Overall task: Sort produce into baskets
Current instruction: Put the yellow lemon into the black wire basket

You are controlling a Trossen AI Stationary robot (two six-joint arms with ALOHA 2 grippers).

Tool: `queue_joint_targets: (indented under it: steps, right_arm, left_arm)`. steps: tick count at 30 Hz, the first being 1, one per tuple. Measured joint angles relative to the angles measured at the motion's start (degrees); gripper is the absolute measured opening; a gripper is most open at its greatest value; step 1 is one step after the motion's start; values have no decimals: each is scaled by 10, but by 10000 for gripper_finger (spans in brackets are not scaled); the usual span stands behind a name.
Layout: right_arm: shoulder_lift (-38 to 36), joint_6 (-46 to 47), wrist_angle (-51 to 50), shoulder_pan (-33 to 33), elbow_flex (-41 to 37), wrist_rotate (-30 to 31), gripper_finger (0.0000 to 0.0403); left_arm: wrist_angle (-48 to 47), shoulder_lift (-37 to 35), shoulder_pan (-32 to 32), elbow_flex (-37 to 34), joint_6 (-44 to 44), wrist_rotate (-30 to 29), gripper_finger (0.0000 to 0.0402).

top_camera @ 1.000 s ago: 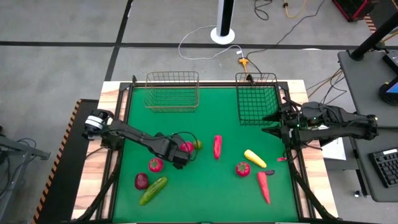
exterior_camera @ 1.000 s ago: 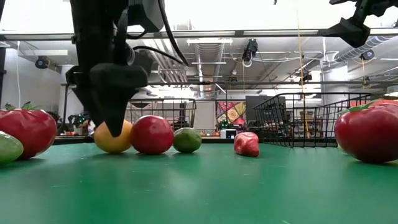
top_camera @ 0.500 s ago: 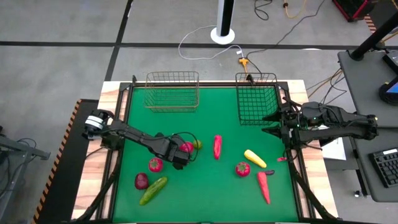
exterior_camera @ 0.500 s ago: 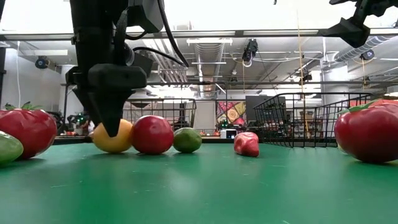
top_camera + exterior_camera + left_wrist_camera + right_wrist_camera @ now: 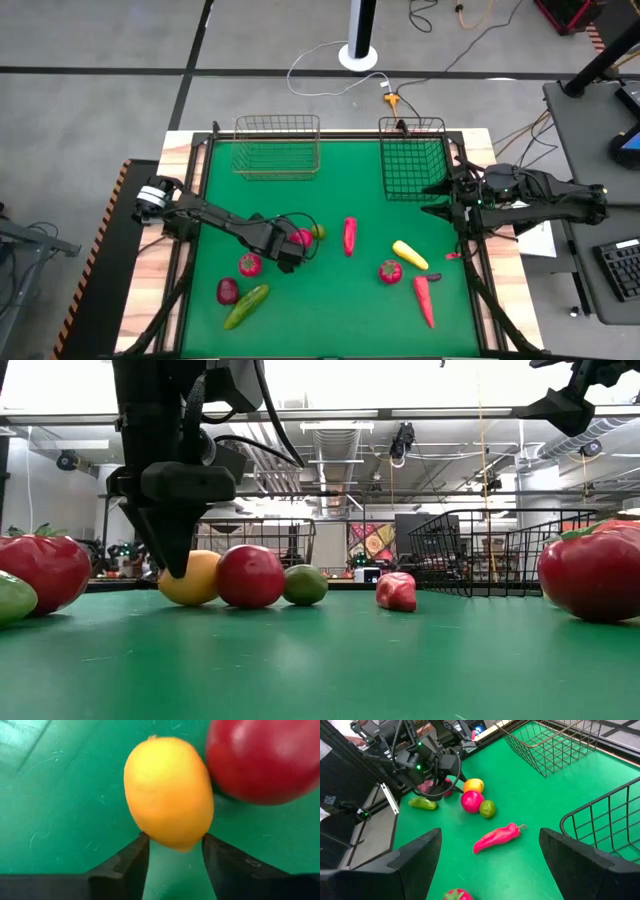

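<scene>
A yellow lemon lies on the green mat, touching a red round fruit, with a lime just beyond that. My left gripper stands over the lemon at the mat's left middle, its fingers closed in on it. Far off, my right gripper hangs open in the air at the table's right edge, beside the black basket. The tan basket stands at the far edge, left of the black one. My left gripper pinches the lemon between its two fingers, one fingertip on each side of the end nearest the wrist. The fingers come steeply down from above. The lemon rests on the mat, its side against the red fruit.
More produce lies on the mat: a red chili in the middle, a red fruit, a dark-red one and a cucumber near left, and a long yellow piece, a red fruit and a chili near right.
The lemon has slid a little toward the table's right under my left gripper. It has nudged the red fruit and the lime along with it. Both arms have stayed where they were.
</scene>
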Motion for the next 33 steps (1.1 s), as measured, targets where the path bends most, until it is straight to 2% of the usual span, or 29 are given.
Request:
queue_joint_targets:
  steps: [7, 11, 15, 19, 25, 29, 33]
  right_arm:
    - [0, -4, 0, 0, 0, 0, 327]
    - [0, -4, 0, 0, 0, 0, 327]
    - [0, -4, 0, 0, 0, 0, 327]
    - [0, -4, 0, 0, 0, 1, 327]
    - [0, -4, 0, 0, 0, 1, 327]
    - [0, -4, 1, 0, -2, 1, 327]
    - [2, -4, 2, 0, -5, 1, 327]
  left_arm:
    - [-1, 0, -1, 0, 4, -2, 107]
    - [-8, -10, -1, 0, 13, -17, 106]
    - [-12, -32, -1, 6, 33, -21, 134]
    - [-18, -58, 0, 13, 78, -21, 183]
    - [-12, -74, 8, 11, 197, -22, 262]
    - [31, -71, 16, 0, 291, -42, 287]
    - [70, -72, 25, -9, 336, -44, 292]
